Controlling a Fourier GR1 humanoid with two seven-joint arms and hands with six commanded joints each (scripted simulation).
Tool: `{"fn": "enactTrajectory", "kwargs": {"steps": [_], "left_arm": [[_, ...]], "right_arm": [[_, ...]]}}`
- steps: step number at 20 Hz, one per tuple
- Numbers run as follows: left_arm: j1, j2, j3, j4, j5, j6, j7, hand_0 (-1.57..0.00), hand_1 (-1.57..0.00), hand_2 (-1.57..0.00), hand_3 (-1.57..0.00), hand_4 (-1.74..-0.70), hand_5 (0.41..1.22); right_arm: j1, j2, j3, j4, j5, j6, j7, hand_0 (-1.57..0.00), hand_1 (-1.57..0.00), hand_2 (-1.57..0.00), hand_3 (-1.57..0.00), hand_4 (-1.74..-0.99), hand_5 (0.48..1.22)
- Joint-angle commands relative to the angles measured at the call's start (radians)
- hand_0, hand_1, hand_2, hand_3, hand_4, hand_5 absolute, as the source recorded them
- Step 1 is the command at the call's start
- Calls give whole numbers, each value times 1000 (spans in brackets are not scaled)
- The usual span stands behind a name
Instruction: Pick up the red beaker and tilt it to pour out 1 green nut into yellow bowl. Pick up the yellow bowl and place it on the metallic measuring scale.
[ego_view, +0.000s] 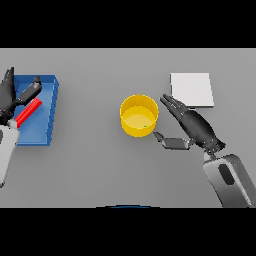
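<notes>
The yellow bowl (139, 115) stands upright at the table's middle, with a small green speck on its floor. My right hand (192, 126) sits just right of it, open, fingers straight toward the far rim and thumb reaching at the bowl's near right side without gripping. The red beaker (28, 112) lies tilted over the blue tray (44, 109) at the left. My left hand (11, 97) is over that tray with fingers spread, not touching the beaker. The metallic measuring scale (192, 89) is a flat light square at the right rear.
The blue tray has raised walls and sits near the table's left edge. Bare grey tabletop lies between tray and bowl.
</notes>
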Motion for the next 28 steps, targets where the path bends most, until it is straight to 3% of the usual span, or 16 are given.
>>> {"fn": "enactTrajectory", "kwargs": {"steps": [1,7,11,16,21,24,28], "left_arm": [[-11,0,-4,-1,-4,-4,22,-13,-10,-11,-10,-733,677],[-13,10,-2,16,-11,0,20,-3,-2,-2,-2,-741,699],[0,20,2,6,-4,-10,17,0,0,0,0,-745,704],[0,27,6,7,4,-19,6,1,1,1,1,-743,698],[7,23,1,4,-4,-7,-4,1,1,1,1,-743,699],[-3,33,11,17,0,-10,-10,1,1,1,1,-744,697],[6,35,16,14,5,-8,-10,1,1,1,1,-746,698]], "right_arm": [[-35,-24,26,19,31,33,5,1,1,1,1,-1174,674],[-240,-119,170,140,185,145,-85,1,1,1,1,-1226,692],[-327,-127,267,216,274,182,-137,1,1,1,1,-1215,711],[-411,-83,328,323,302,238,-149,1,1,1,1,-1225,722],[-495,-31,373,418,332,279,-125,1,1,1,1,-1255,733],[-525,-37,386,460,340,282,-163,1,1,1,1,-1259,734],[-536,-5,398,500,341,312,-134,1,1,1,-2,-1270,740]]}}
